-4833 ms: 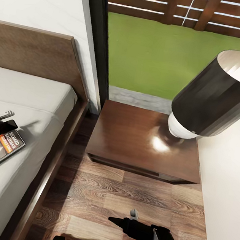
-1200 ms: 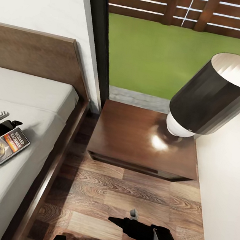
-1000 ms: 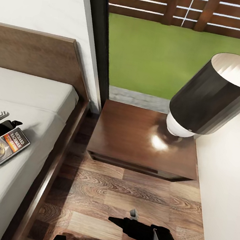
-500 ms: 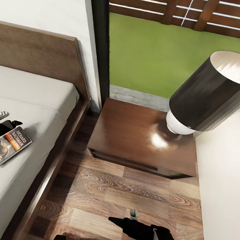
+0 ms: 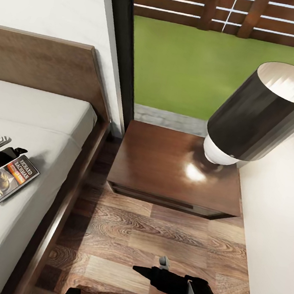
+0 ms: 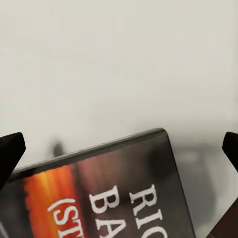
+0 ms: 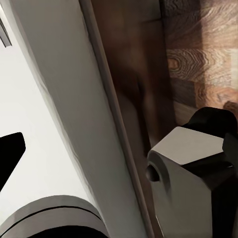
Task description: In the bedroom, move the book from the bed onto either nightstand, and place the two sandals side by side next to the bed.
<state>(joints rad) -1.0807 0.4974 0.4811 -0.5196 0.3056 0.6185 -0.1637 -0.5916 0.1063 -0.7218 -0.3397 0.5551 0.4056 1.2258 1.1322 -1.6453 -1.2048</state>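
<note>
The book lies flat on the bed, near its edge, not yet on the nightstand.

Nothing is finished, in my judgement. The left gripper hovers over the book's top corner, fingers spread wide and empty; the right gripper hangs over the floor, its spread unclear. Since the earliest frame the book sits slightly rotated.

Thin dark paperback book with orange band now lies with its top end under the black left gripper; 4.8 s ago the gripper overlapped its near corner. Head camera shifted slightly.
</note>
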